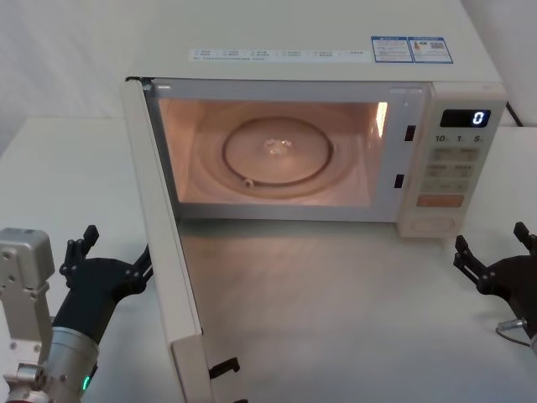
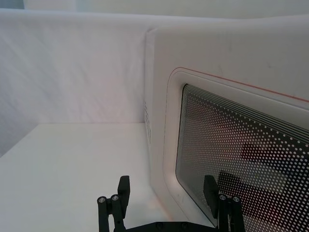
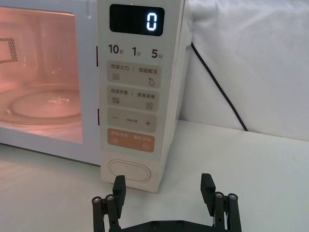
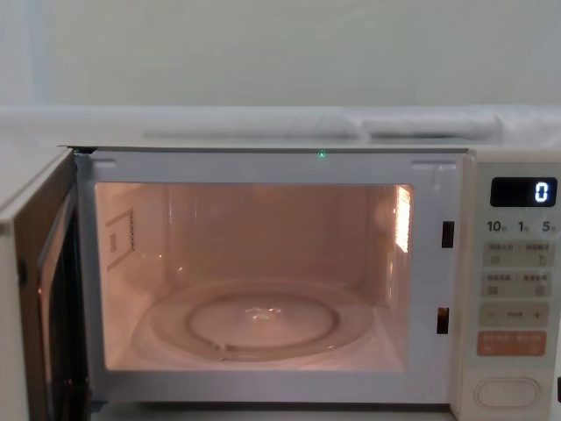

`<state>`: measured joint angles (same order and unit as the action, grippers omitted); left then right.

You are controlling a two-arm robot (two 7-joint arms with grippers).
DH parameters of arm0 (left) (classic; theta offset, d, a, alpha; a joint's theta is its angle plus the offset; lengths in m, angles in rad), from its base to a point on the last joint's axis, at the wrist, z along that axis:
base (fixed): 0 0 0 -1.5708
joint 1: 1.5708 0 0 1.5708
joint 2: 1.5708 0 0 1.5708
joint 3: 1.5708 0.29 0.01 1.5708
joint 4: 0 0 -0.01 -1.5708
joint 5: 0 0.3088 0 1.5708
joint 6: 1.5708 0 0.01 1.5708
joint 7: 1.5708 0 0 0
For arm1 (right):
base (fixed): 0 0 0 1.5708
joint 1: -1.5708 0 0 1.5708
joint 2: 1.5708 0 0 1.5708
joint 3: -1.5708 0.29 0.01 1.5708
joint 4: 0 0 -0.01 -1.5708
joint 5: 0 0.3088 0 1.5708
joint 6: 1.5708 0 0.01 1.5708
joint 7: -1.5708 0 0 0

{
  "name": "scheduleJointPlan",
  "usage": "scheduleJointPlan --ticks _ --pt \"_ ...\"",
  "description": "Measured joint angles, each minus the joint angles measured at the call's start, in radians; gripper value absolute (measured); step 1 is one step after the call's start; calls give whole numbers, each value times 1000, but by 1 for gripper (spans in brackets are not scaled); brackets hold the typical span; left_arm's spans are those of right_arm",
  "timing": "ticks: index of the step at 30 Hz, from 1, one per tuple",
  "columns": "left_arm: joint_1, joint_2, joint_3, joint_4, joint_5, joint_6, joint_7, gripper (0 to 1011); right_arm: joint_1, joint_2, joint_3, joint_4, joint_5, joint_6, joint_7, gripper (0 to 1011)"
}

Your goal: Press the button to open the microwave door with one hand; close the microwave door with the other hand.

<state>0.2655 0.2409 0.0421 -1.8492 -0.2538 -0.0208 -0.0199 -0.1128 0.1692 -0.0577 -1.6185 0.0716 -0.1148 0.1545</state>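
With the microwave door (image 1: 164,243) already swung fully open and the cavity lit, the opening step appears complete; closing remains. Left gripper (image 1: 113,260), fingers spread, waits just outside the door; right gripper (image 3: 164,195), also spread, faces the button (image 3: 130,170).

Display (image 3: 136,20) reading "0", control panel (image 3: 137,96) keys marked "10", "1", "5", "−", "+"

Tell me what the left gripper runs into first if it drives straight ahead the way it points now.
Most likely the outer face of the open microwave door. The left gripper, fingers open, points at the door's far, hinge-side edge and dotted window, one finger already before the window. Depth is unclear, so contact may be glancing.
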Motion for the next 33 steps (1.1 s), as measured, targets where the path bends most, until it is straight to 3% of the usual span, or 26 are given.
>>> scheduleJointPlan --ticks 33 --pt "0 0 0 0 0 0 0 1001 0 0 0 0 0 0 0 1002"
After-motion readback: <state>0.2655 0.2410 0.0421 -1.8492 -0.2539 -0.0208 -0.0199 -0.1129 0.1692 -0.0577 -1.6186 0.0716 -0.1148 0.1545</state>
